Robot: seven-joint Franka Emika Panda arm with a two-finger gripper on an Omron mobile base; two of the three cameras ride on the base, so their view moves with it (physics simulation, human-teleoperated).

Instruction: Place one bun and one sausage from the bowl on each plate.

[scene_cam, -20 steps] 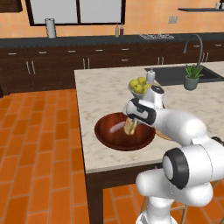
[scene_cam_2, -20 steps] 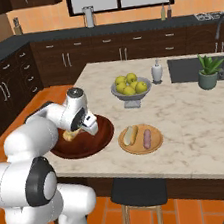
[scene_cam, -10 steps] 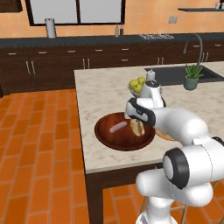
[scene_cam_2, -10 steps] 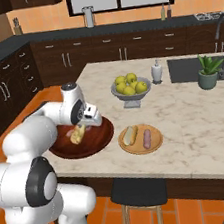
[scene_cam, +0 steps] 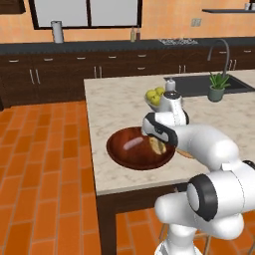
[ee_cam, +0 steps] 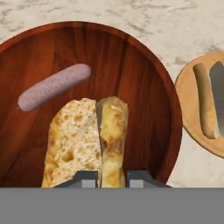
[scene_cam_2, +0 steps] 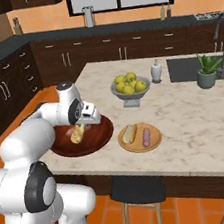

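Reddish-brown wood of the bowl [ee_cam: 144, 87] is now passing beneath a bun [ee_cam: 87, 140] that the gripper [ee_cam: 111, 178], closed on it, is lifting clear, leaving the sausage [ee_cam: 54, 86] behind while the orange plate [ee_cam: 188, 109] is already sitting served.

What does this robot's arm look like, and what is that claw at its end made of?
The arm is a chain of fat, rounded, glossy white segments with dark grey to black rings at the joints, rising from a white body. No loose cables show. The claw is small: two short, dark, blocky finger tips set side by side. No markings can be made out.
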